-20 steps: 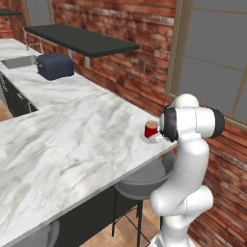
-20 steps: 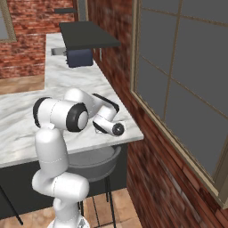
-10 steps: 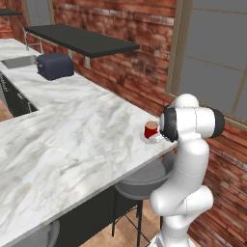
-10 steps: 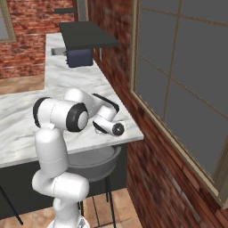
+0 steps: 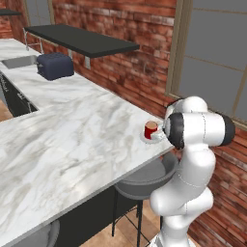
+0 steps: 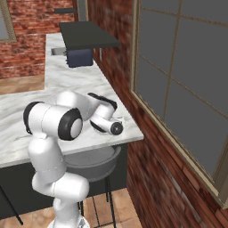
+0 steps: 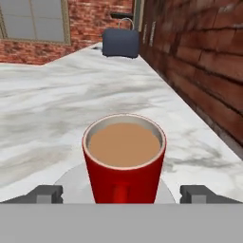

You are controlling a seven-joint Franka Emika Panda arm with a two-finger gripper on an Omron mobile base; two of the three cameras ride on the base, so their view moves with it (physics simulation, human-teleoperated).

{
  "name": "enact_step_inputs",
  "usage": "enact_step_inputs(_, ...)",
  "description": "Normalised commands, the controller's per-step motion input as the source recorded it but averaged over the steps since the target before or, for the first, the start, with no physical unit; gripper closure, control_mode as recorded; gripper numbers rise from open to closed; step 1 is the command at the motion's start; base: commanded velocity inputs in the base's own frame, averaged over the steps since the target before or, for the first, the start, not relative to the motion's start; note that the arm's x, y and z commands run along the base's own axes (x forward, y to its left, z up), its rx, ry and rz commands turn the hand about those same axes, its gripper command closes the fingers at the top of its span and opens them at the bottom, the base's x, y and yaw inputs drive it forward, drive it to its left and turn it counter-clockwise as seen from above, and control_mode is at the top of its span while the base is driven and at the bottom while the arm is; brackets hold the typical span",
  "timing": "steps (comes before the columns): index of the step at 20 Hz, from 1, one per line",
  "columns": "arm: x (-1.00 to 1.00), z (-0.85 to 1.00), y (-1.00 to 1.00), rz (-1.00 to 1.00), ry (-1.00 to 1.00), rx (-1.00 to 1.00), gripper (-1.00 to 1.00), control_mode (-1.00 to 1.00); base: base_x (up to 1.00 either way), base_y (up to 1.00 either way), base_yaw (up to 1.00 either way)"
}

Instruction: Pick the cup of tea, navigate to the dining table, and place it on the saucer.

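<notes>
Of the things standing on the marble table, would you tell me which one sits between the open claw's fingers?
The red cup of tea on its saucer; the dark toaster stands far off.

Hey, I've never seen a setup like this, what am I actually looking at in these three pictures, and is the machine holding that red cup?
This is a computer-drawn kitchen with a white robot arm on a rolling base. Two pictures come from cameras on the base, behind the arm on its left and on its right. The third comes from a camera on the hand, looking along the gripper; its two dark fingertips stand well apart on either side of the cup of tea, not touching it, so nothing is held. The red cup, filled with light brown tea, stands on a small pale saucer on the marble dining table, near its edge by the brick wall. Farther back sits a dark blue toaster, beside a sink and below a black shelf.
</notes>
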Motion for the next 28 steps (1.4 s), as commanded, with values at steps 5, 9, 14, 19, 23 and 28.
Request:
enact_step_inputs(5, -0.25, 0.89, 0.00, 0.00, 0.00, 0.00, -1.00, -1.00, 0.00, 0.00, 0.00)
enact_step_inputs(9, -0.41, 0.89, 0.00, 0.00, 0.00, 0.00, -1.00, -1.00, 0.00, 0.00, 0.00)
enact_step_inputs(14, -0.80, 0.79, -0.01, 0.00, 0.00, 0.00, -1.00, -1.00, 0.00, 0.00, 0.00)
enact_step_inputs(19, -1.00, 0.56, -0.07, 0.00, 0.06, 0.00, -1.00, -1.00, 0.00, 0.00, 0.00)
enact_step_inputs(23, -1.00, 0.56, -0.12, 0.00, 0.06, 0.00, -1.00, -1.00, 0.00, 0.00, 0.00)
enact_step_inputs(28, -1.00, 0.70, -0.17, -0.02, 0.17, 0.00, -1.00, -1.00, 0.00, 0.00, 0.00)
